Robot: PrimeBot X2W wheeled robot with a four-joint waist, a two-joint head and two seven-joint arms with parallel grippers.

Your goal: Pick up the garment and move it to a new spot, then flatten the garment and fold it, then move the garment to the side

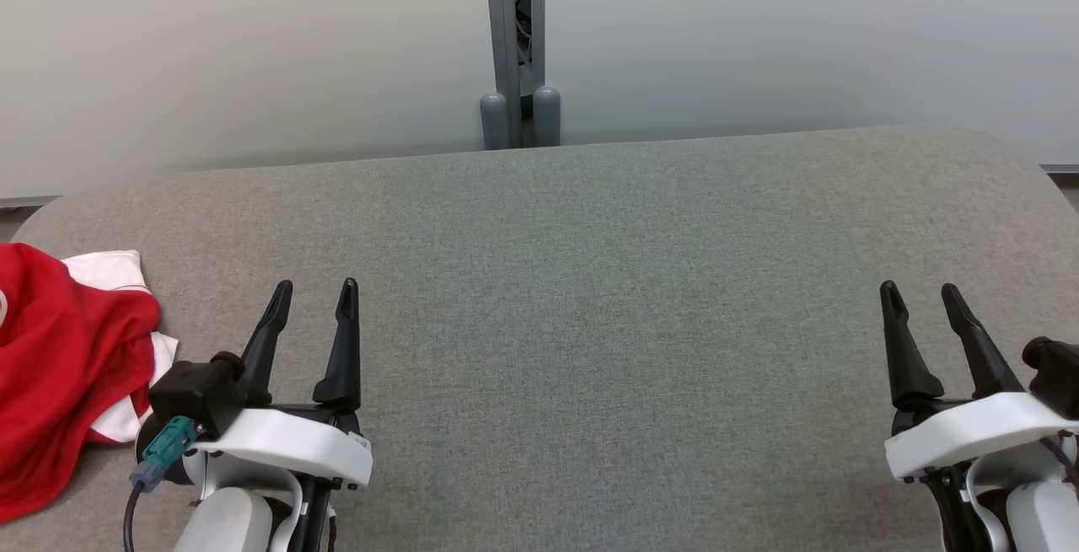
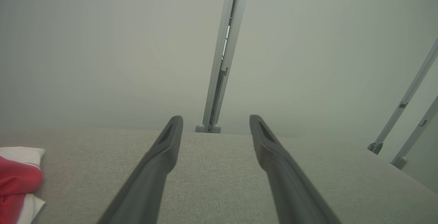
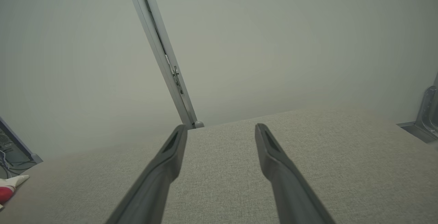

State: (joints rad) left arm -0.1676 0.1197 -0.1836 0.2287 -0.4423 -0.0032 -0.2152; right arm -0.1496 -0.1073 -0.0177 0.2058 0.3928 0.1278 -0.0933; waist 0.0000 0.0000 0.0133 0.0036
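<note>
A red and white garment (image 1: 59, 367) lies crumpled at the left edge of the grey fabric table (image 1: 590, 282); it also appears at the left of the left wrist view as the garment (image 2: 17, 183), and as a small patch of garment (image 3: 7, 189) in the right wrist view. My left gripper (image 1: 314, 292) hovers just to the right of the garment, open and empty, its fingers (image 2: 160, 159) spread apart. My right gripper (image 1: 920, 292) stands open at the lower right, far from the garment, with nothing between its fingers (image 3: 167, 159).
A pale wall runs behind the table, with a grey vertical post (image 1: 514, 46) at its middle. The table has rounded far corners. Metal frame legs (image 2: 407, 101) stand off the table's right side.
</note>
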